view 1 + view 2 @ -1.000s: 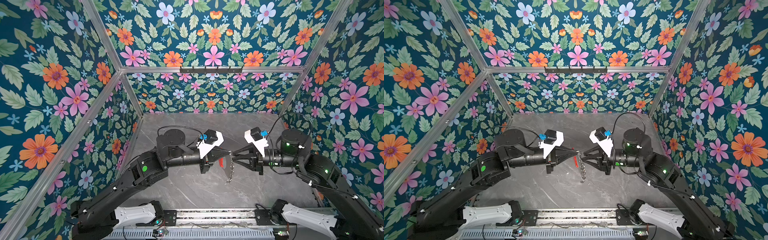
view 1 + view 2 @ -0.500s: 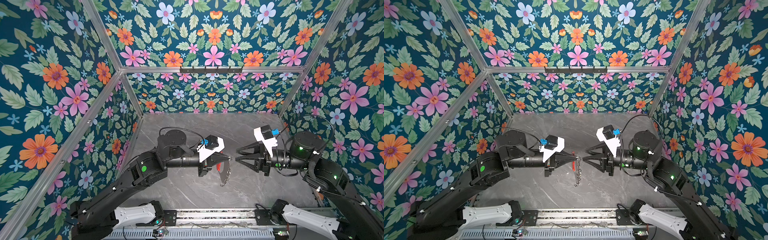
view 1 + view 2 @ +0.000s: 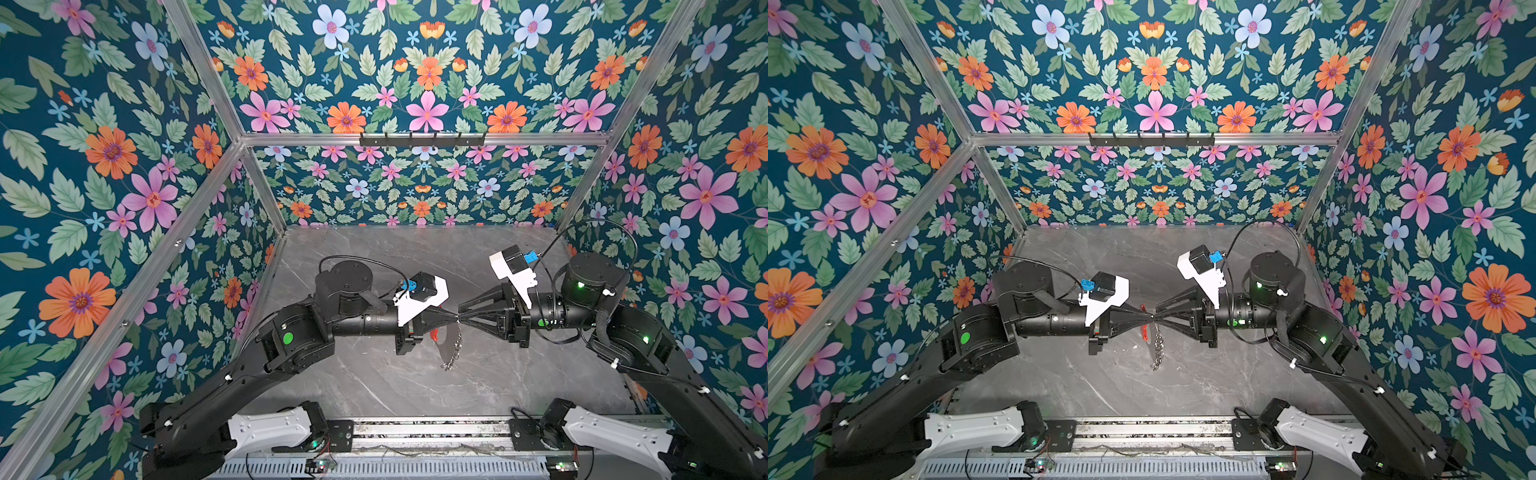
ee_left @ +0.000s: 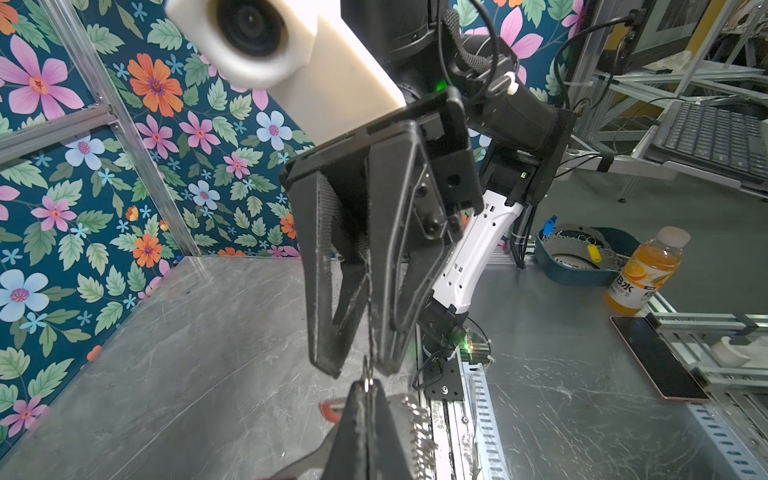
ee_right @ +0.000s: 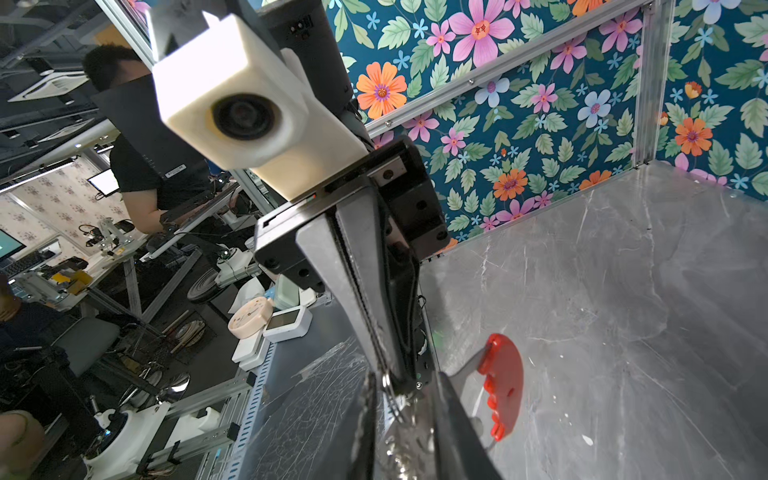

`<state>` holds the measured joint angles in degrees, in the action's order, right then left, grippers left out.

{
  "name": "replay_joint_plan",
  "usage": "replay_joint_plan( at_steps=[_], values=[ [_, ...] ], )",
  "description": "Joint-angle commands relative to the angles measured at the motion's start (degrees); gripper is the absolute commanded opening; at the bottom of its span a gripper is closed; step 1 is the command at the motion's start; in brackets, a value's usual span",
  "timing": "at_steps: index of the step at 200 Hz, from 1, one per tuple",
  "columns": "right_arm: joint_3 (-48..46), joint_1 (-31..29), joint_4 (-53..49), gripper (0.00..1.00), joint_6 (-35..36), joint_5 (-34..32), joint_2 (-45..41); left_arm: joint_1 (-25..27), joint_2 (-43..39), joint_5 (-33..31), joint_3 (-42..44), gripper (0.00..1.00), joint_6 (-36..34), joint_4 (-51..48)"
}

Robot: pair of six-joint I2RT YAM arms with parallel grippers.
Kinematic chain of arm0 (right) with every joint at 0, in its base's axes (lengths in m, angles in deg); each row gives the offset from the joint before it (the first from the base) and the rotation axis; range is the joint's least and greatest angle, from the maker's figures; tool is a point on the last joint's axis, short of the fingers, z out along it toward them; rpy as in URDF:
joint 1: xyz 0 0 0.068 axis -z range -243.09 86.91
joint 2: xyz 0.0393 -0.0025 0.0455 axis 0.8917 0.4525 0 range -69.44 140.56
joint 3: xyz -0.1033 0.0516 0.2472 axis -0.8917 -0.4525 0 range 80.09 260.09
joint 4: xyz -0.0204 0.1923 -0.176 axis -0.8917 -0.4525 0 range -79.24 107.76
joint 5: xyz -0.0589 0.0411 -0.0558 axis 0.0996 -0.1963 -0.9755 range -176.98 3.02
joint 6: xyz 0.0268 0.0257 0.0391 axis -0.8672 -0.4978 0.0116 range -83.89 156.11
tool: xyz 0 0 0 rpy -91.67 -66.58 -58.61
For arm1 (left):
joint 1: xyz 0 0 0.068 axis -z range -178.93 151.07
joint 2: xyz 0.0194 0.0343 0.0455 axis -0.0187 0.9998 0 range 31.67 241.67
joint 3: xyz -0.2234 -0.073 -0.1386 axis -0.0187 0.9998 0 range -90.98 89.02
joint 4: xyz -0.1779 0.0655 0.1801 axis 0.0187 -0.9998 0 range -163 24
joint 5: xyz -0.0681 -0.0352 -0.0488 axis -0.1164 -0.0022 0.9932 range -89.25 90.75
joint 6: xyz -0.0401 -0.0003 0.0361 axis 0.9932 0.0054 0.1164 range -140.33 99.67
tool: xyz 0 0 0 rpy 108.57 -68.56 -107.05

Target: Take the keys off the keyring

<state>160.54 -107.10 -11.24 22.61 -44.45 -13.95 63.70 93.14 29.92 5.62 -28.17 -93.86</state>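
Observation:
The keyring [image 3: 448,347] is a flat grey crescent with a red inner strip [image 5: 500,390] and a fringe of silver loops [image 3: 1157,351]. It hangs in the air above the grey table [image 3: 374,374]. My left gripper [image 3: 454,319] is shut on its upper end; in the left wrist view its fingers [image 4: 353,424] are pressed together. A small silver ring [image 4: 366,375] sticks out past them. My right gripper [image 3: 461,317] meets the left tip to tip, its jaws slightly apart on either side of that ring [image 5: 386,380]. The keys are hidden.
Floral walls close in the back and both sides, with a black hook rail [image 3: 422,139] on the back wall. The arms' bases sit on a metal rail [image 3: 415,432] at the front. Outside stand a juice bottle [image 4: 644,270], a phone [image 4: 656,357] and a blue tray [image 4: 582,262].
Half a second ago the right gripper stood off to the right with wider jaws. It has come back left to the left gripper's tip and narrowed. The keyring stays held.

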Motion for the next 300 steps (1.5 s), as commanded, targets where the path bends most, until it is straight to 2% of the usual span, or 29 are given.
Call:
replay_joint_plan(
  at_steps=[1,24,51,80,122,142,159,226,268,300],
  values=[
    [-0.14,-0.01,1.44,0.24,-0.22,0.81,0.14,-0.14,-0.26,0.18,-0.10,0.00,0.38,2.23],
    [-0.43,0.02,1.50,0.17,-0.13,0.91,0.32,-0.24,-0.11,0.24,-0.19,0.00,0.49,2.37],
    [-0.63,-0.02,1.13,0.17,0.04,0.63,0.33,-0.40,0.01,0.34,-0.36,0.00,0.60,2.28],
    [-0.53,-0.02,0.97,0.00,0.03,-0.37,0.15,-0.50,0.20,0.29,-0.44,0.00,0.87,2.34],
    [0.90,-0.02,-1.93,0.00,0.51,-1.87,0.88,-0.62,0.58,-0.94,-1.10,0.00,1.61,1.21],
    [3.09,0.06,-6.26,0.00,2.21,-2.65,2.01,-0.67,0.85,-1.50,-2.07,0.17,1.61,-0.67],
    [5.73,0.16,-10.66,0.00,4.07,-3.35,3.23,-0.67,1.19,-1.38,-3.04,0.23,1.51,-2.44],
    [13.69,2.70,-21.30,0.00,8.36,-0.84,7.50,-0.82,4.49,-0.17,-8.33,0.24,0.95,-9.67],
    [16.20,3.90,-23.27,0.00,9.14,1.40,9.25,-0.84,6.25,1.51,-10.38,0.26,0.42,-12.31],
    [17.27,3.88,-23.88,0.00,9.45,2.03,9.90,-0.93,8.33,1.82,-12.03,0.30,0.07,-14.30]
  ],
)
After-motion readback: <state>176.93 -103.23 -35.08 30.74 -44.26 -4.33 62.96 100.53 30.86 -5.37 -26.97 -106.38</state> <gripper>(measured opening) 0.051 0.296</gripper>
